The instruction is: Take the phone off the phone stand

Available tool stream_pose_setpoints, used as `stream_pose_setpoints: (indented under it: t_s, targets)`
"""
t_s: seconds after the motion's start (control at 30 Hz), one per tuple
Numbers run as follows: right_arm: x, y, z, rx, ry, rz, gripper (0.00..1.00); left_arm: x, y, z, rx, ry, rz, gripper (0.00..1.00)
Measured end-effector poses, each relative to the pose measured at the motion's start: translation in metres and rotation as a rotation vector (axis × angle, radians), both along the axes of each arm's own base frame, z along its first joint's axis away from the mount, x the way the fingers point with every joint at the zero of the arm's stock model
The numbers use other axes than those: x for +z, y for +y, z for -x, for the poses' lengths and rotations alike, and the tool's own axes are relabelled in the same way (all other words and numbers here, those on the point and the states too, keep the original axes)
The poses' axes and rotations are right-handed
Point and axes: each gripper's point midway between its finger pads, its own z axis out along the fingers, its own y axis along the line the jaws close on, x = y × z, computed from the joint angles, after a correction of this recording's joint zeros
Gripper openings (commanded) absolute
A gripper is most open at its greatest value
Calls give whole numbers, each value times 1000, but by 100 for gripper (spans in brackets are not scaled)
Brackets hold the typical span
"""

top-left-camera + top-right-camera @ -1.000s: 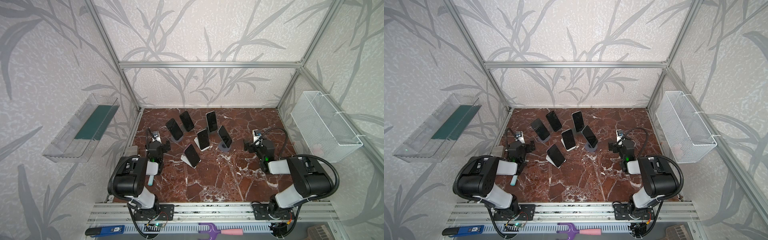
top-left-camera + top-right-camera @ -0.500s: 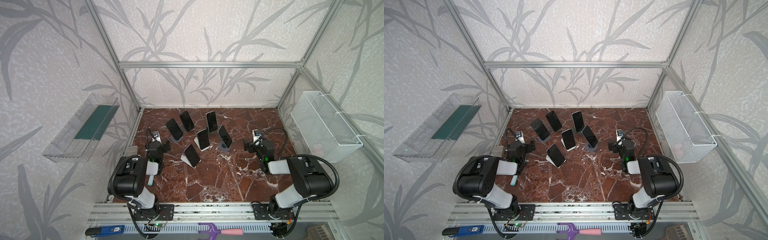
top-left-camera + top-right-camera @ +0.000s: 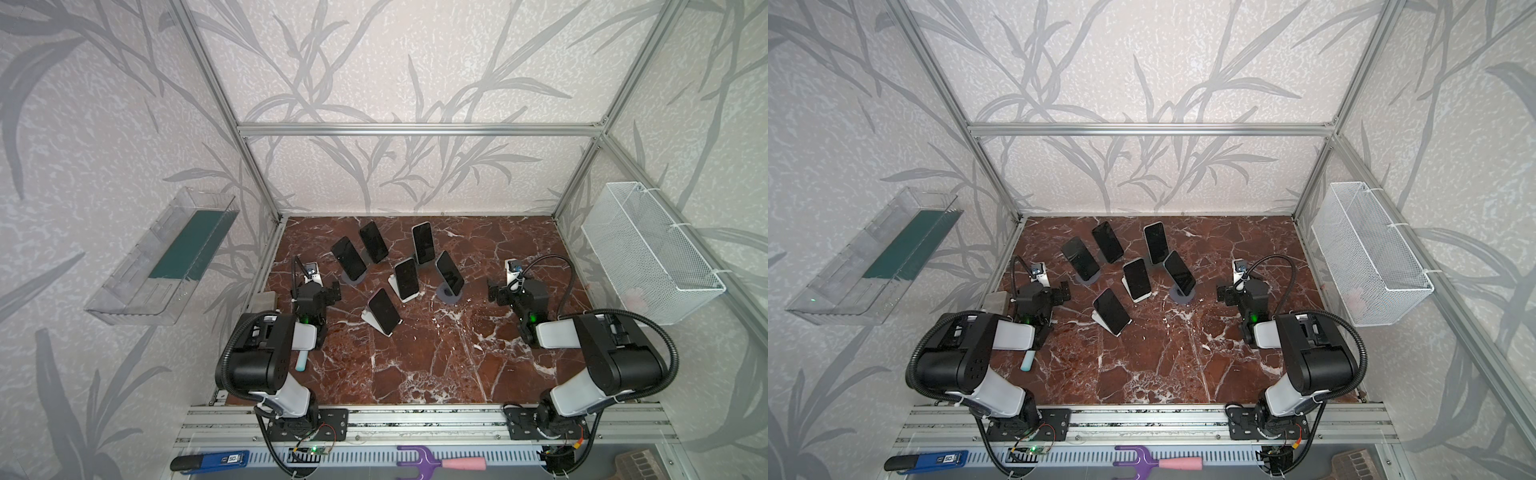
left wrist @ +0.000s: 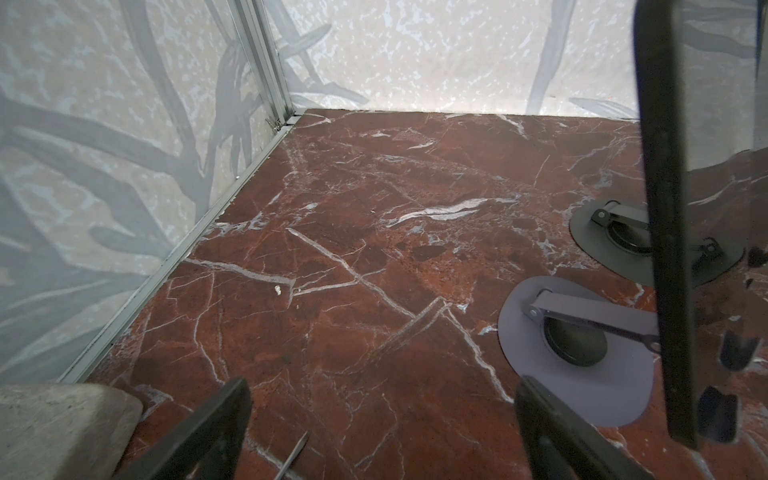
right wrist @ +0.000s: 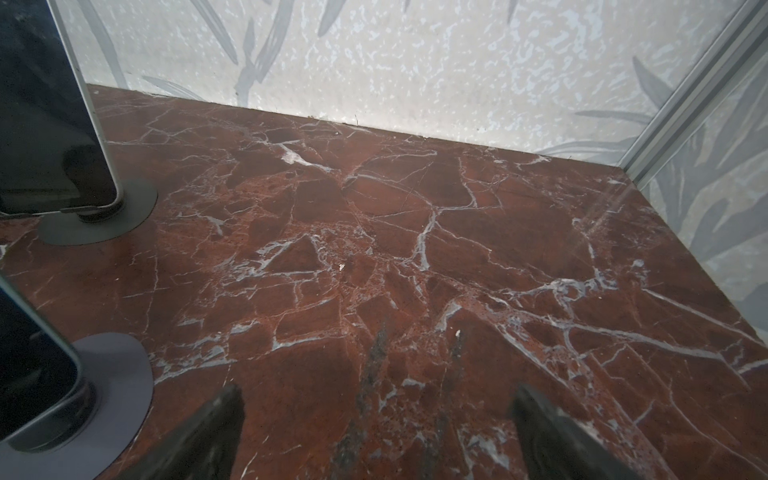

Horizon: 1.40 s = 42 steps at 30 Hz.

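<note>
Across the marble surface [image 3: 415, 365] nothing has shifted over the last second: all six phones [image 3: 406, 279] are still propped on their stands [image 3: 449, 293], clustered toward the back between my arms. Left hand [image 4: 382, 390] and right hand [image 5: 376, 390] sit low, fingers spread, gripping nothing, so I judge removal hasn't begun.

Six dark-screened phones [image 3: 406, 278], each propped tilted on its own stand [image 3: 451, 297], clustered together
</note>
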Motion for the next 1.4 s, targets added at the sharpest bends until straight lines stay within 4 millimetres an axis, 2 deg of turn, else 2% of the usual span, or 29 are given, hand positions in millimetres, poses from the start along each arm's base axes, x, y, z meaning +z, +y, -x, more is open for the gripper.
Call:
stream_pose_setpoints:
  t_s: [0.87,0.97,1.03,1.13,1.23,1.4]
  targets:
    - [1,-1,-1,-8,-7,15,99,-2,3,-1,-16,0,40,99]
    - [2,-5,-1,-28,-12,18,99,4,1,0,-25,-6,42,99]
    - [2,-9,3,-51,-27,17,99,18,-1,3,-35,-20,45,99]
    - [-3,-17,13,-95,-37,14,99,57,-2,6,-45,-84,44,99]
    - [-6,-24,18,-132,-35,15,99,107,-4,8,-56,-162,40,99]
    - [2,-34,17,-192,-34,16,99,192,-5,12,-52,-253,99,99]
